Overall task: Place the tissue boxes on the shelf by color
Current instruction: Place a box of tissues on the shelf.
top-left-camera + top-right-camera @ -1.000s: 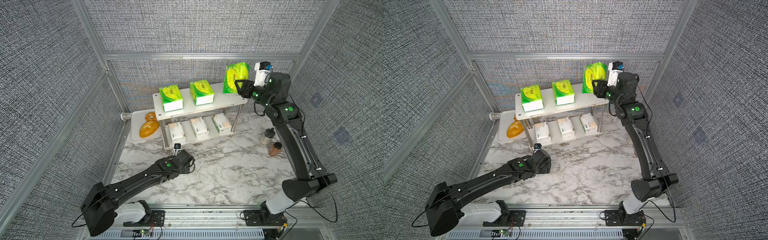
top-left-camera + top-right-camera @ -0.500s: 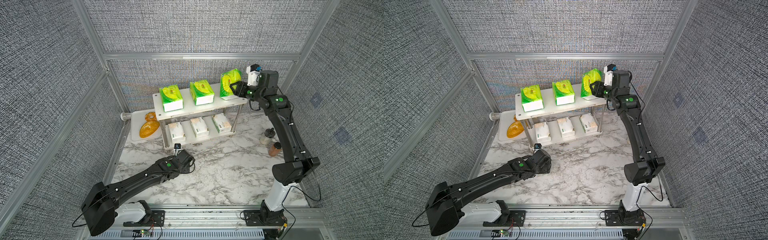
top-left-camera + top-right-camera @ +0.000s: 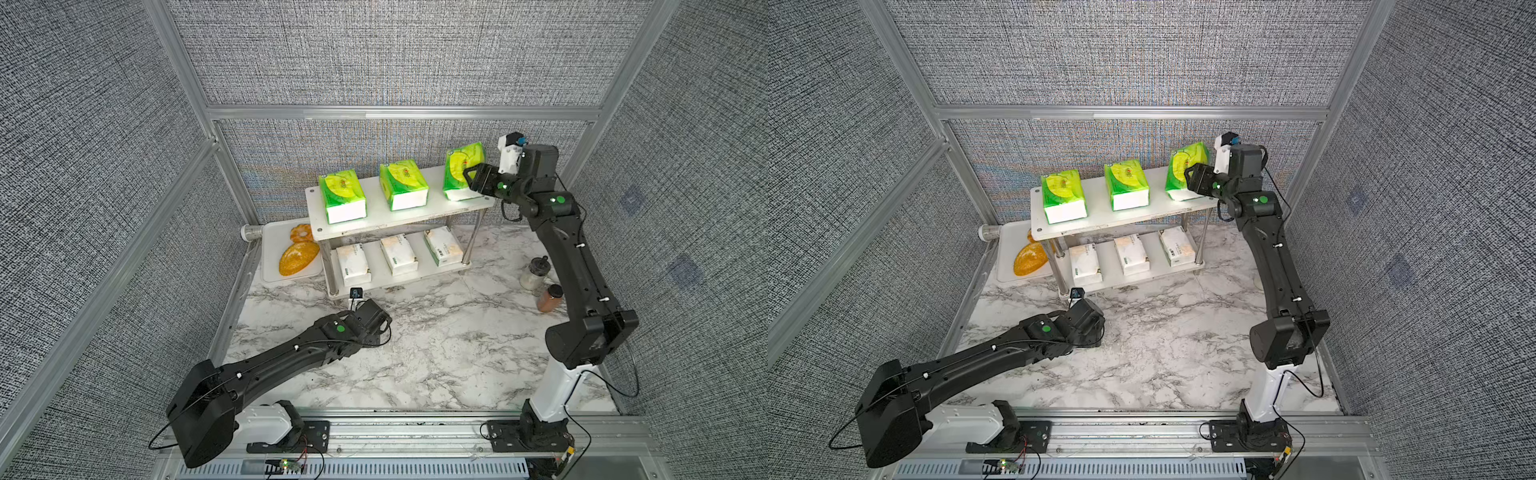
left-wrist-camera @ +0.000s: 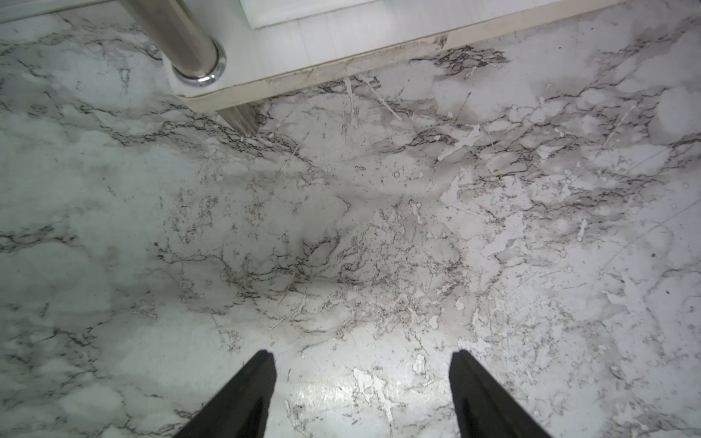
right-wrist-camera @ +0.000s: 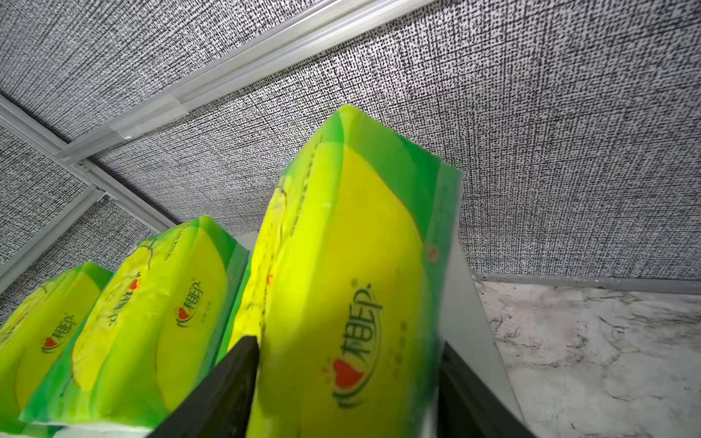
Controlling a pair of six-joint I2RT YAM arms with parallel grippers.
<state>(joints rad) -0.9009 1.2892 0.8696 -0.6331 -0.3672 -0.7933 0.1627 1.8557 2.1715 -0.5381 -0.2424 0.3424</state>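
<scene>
Lighting's bright and even, probably from overhead. The green packs (image 3: 341,195) look blown out and go smeary close to the right gripper (image 5: 347,341); the marble tabletop (image 4: 379,227) glares right at the left gripper (image 4: 362,354).

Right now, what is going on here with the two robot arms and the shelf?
The right gripper is at the third green tissue pack, which stands tilted at the right end of the shelf's top board, with one finger on each side of it. Two more green packs sit on that board, and three white packs lie on the lower one. The left gripper hangs open and empty over the marble table.
</scene>
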